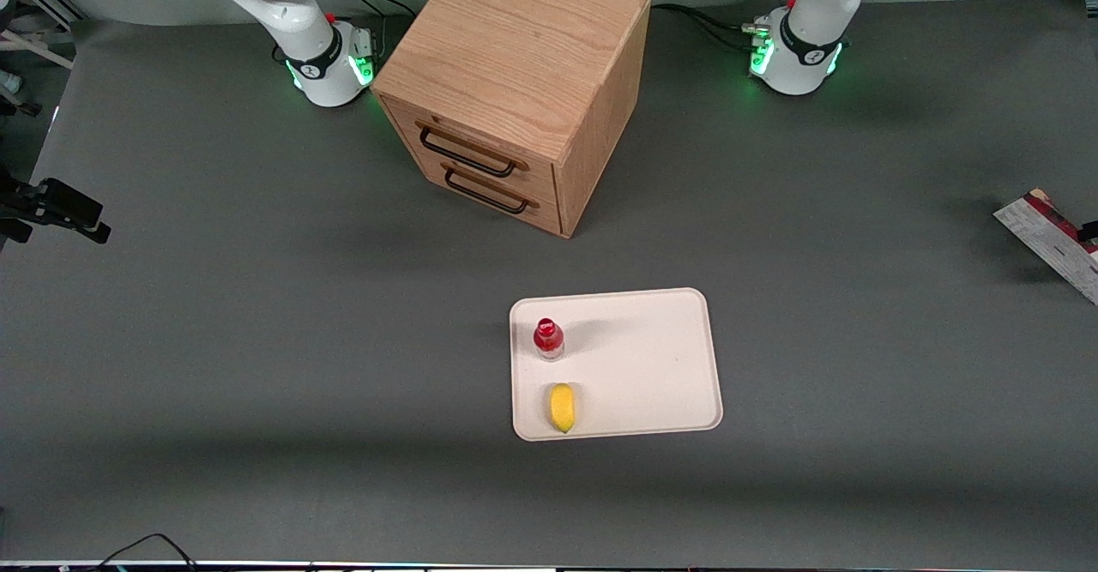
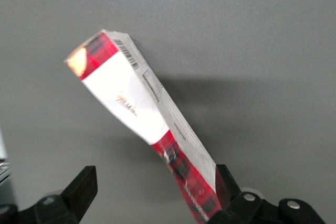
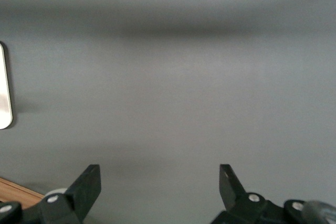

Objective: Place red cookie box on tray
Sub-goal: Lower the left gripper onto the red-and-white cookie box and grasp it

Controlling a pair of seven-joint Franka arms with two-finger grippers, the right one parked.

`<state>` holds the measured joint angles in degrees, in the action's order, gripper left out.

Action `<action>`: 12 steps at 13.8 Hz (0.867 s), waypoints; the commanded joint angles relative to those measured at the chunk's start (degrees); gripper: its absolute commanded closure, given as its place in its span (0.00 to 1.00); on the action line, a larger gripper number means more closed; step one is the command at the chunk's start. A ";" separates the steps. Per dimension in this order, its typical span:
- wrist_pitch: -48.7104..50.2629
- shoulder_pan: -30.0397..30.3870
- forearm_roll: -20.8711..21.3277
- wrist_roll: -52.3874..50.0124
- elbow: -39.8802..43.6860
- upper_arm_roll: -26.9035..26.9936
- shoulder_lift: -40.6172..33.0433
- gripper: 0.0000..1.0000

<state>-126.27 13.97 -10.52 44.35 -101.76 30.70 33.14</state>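
One grey mat covers the whole bench [image 1: 257,340], with a wooden drawer cabinet [image 1: 515,83] standing between the two arm bases. Nearer the front camera than the cabinet lies the tray [image 1: 652,366], carrying a small red-capped bottle [image 1: 548,338] and a yellow fruit-shaped piece [image 1: 562,407] just nearer the camera than the bottle.

From the front, the red cookie box [image 1: 1051,237] shows only at the picture's edge toward the working arm's end of the bench, well apart from the tray and tilted — all but a black fingertip of the tool is out of that frame. The left wrist view shows more than the front one: the tool [image 2: 152,192] with its fingers spread wide, the box slanting up past one fingertip [image 2: 223,182] and touching it, while the second fingertip stands clear of the carton.
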 commanded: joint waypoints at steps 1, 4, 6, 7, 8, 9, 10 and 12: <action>-3.18 0.18 -6.16 5.55 -0.46 0.76 2.09 0.00; -5.92 0.53 -14.51 8.91 -0.46 0.76 5.17 0.46; -5.83 0.62 -15.59 11.19 -0.37 1.02 5.62 1.00; -5.14 0.53 -15.59 11.28 -0.11 1.46 5.53 1.00; -4.61 0.44 -15.50 11.46 0.15 1.90 5.35 1.00; -4.60 0.36 -15.24 11.54 0.33 1.99 5.00 1.00; -4.17 0.27 -15.24 11.46 0.94 1.99 4.57 1.00; 1.86 -0.08 -15.15 10.67 4.61 2.69 3.77 1.00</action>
<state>-130.15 14.62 -24.87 54.24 -100.22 32.20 38.77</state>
